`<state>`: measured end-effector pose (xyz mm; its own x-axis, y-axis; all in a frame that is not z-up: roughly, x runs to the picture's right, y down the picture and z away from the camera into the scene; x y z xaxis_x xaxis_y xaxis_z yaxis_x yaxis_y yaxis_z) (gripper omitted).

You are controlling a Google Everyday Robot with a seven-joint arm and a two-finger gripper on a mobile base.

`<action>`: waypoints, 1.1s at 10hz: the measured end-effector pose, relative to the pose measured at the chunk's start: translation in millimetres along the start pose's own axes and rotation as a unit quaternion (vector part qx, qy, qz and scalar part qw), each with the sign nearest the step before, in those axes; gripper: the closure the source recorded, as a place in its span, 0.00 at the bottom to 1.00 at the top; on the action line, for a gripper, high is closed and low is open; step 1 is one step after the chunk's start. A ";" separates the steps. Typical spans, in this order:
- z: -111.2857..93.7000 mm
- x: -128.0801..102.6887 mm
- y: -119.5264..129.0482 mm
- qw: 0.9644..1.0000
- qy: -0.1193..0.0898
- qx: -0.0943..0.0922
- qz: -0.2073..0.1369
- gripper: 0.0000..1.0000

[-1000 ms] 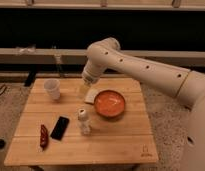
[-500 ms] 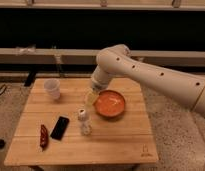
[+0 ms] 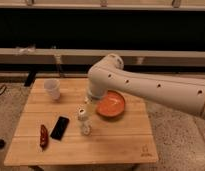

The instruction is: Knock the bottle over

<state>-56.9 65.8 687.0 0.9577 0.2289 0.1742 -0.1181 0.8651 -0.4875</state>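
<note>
The bottle is small and clear-whitish with a white cap. It stands upright near the middle of the wooden table. My gripper hangs at the end of the white arm, above and behind the bottle's cap. Whether it touches the bottle I cannot tell.
An orange bowl sits just right of the gripper. A white paper cup stands at the back left. A black phone and a red chili pepper lie at the front left. A dark wall with a rail runs behind the table.
The arm has swung and its wrist has come lower, bringing the gripper down closer to the bottle's top. The bottle still stands in the same spot.
</note>
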 end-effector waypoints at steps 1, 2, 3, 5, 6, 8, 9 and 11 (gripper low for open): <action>5.3 -5.0 6.4 1.000 0.008 0.005 -0.004 0.20; 9.8 -10.1 14.3 1.000 0.014 0.005 -0.009 0.20; 13.2 -15.0 21.3 1.000 0.017 0.002 -0.014 0.20; 18.5 -23.0 31.1 1.000 0.021 -0.003 -0.022 0.20; 21.6 -27.0 33.6 0.999 0.023 -0.006 -0.025 0.20; 28.9 -28.5 27.7 0.999 0.029 -0.006 -0.023 0.20; 33.5 -27.4 21.1 0.999 0.034 -0.003 -0.020 0.20; 41.1 -23.3 7.0 0.999 0.041 0.003 -0.011 0.20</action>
<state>-90.8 84.9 714.7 0.9785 0.1719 0.1138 -0.0977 0.8726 -0.4786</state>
